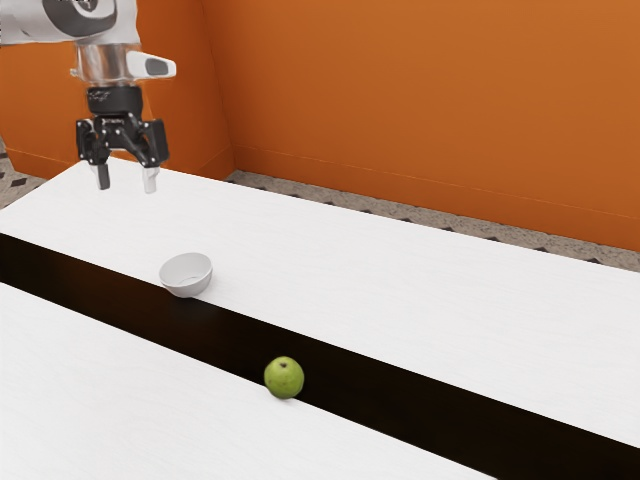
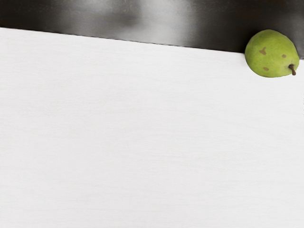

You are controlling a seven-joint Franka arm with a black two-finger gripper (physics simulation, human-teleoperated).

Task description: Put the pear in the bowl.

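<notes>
Exterior view first: the black two-finger gripper (image 1: 127, 187) hangs raised and pointing down, near the tabletop's far corner toward the exterior view's left, its two fingers spread well apart with nothing held between them. White, faintly grained tabletop (image 1: 400, 270) runs on both sides of a long, dark brown-black band (image 1: 430, 388) that crosses it at a slant. At the band's far edge sits a small, round, light grey bowl (image 1: 187, 275), upright, its opening facing up. Farther toward the exterior view's right, at the band's near edge, rests a plump green pear (image 1: 284, 378), outside the bowl and well apart from it. Wrist view: the pear lies over the border between the dark band and the white surface, brown blemishes on its skin and its short brown stem (image 2: 292, 70) off to one side.
</notes>
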